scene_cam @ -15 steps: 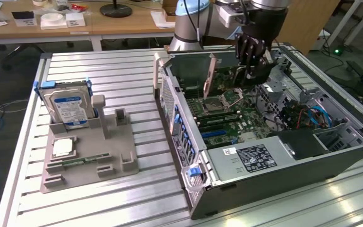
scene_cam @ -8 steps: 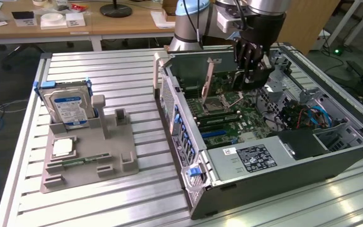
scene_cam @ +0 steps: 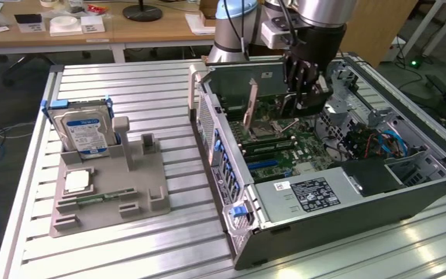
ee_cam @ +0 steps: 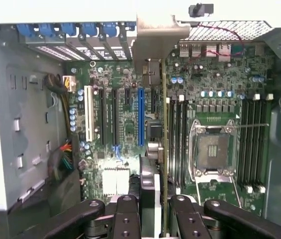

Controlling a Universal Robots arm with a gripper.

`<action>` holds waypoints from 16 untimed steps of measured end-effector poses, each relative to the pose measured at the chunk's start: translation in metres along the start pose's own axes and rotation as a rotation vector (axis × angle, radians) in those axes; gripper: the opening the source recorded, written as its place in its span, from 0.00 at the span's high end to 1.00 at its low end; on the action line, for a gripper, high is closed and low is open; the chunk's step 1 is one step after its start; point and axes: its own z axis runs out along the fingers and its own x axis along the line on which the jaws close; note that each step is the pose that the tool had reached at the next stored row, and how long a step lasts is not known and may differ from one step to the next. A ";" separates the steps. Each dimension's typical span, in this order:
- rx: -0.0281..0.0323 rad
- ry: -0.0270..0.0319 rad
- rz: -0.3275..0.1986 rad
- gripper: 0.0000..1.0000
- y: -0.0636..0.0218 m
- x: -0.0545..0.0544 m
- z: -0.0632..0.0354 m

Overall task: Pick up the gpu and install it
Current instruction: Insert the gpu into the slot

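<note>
Black gpu (ee_cam: 162,139) (edge-on) gripped within gripper (ee_cam: 154,204)

We see gripper (scene_cam: 306,103) holding gpu (scene_cam: 251,103) over motherboard (scene_cam: 285,158) inside open computer case (scene_cam: 339,232) | hard drive (scene_cam: 83,131) upright in grey fixture (scene_cam: 141,197), exterior view's left | slatted aluminium table (scene_cam: 130,81) beneath

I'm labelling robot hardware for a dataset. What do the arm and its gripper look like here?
The arm is made of silver-grey tubular segments, with a light blue cap on one joint. The gripper is black and blocky. In the wrist view its fingers are black linkage bars with round pivot pins.
</note>
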 end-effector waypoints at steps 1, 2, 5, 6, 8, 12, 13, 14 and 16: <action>0.0000 0.0000 0.000 0.72 0.0011 0.000 0.0017; -0.0001 0.0001 0.000 0.72 0.0022 0.000 0.0036; -0.0032 0.0002 0.000 0.72 0.0033 0.000 0.0088; -0.0054 0.0002 0.000 0.72 0.0035 0.000 0.0105; -0.0110 0.0002 0.000 0.72 0.0036 0.000 0.0129; -0.0234 0.0007 0.000 0.72 0.0038 0.000 0.0157; -0.0234 0.0007 0.000 0.72 0.0038 0.000 0.0157; -0.0235 0.0009 0.000 0.72 0.0038 0.000 0.0156; -0.0233 0.0004 0.000 0.72 0.0039 0.000 0.0168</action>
